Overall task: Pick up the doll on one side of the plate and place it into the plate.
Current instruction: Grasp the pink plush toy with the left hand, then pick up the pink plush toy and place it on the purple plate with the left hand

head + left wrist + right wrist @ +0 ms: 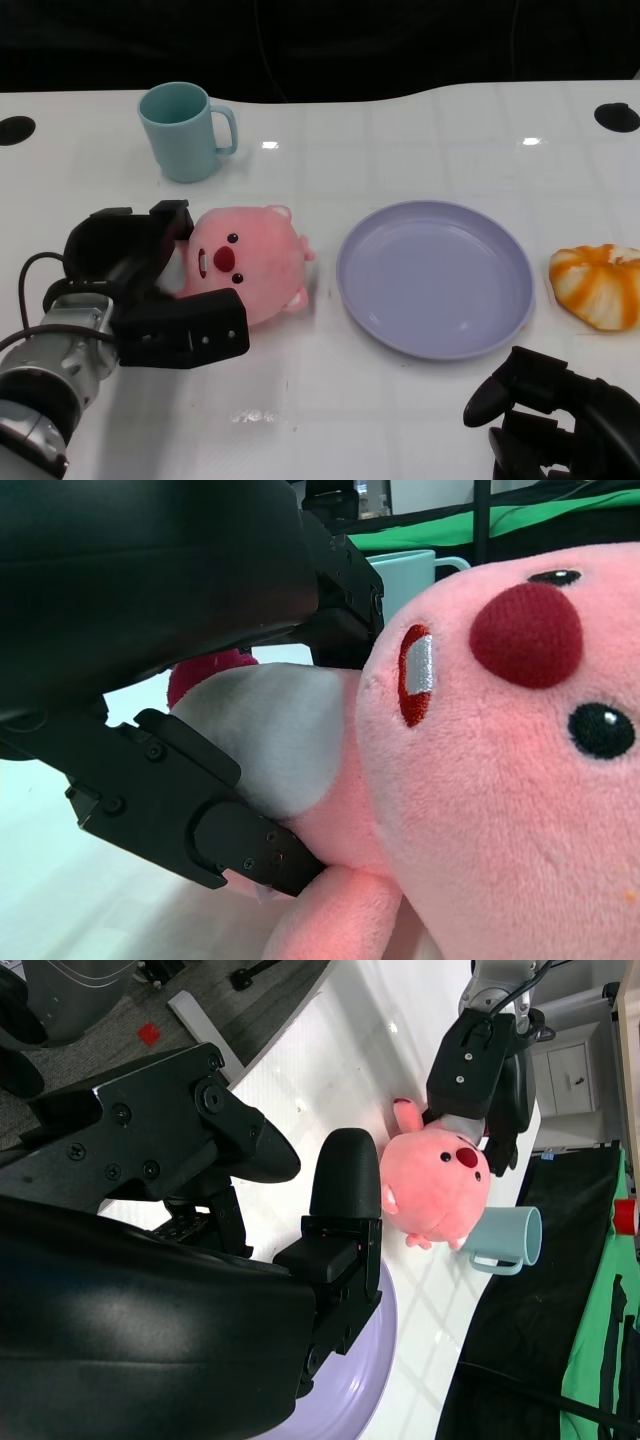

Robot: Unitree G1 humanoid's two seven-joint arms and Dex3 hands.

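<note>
- A glossy white table [400,400] is carrying everything, with a dark backdrop lying behind its far edge; the right wrist view is also showing a grey floor and green cloth beyond the table.
- The pink doll [245,262] is lying on the table just beside the lavender plate [435,275], between the fingers of the left hand [150,290].
- Its face, with a red nose and dark eyes, is turning up toward the head camera and slightly toward that hand; its rounded body is running roughly across the table, feet pointing away from the plate.
- The left hand's fingers are closing around the doll: one finger [195,330] is pressing its near side and others are reaching over its far side, and the left wrist view is showing black fingers [230,840] touching the plush belly.
- The right hand [560,415] is hovering near the plate's near rim, holding nothing, its fingers looking loosely spread.
- The plate is sitting empty, well apart from the left fingers' tips.
- A teal mug [185,130] is standing upright beyond the doll, its inside appearing empty.
- An orange-and-white plush item [598,285] is lying past the plate's other side.
</note>
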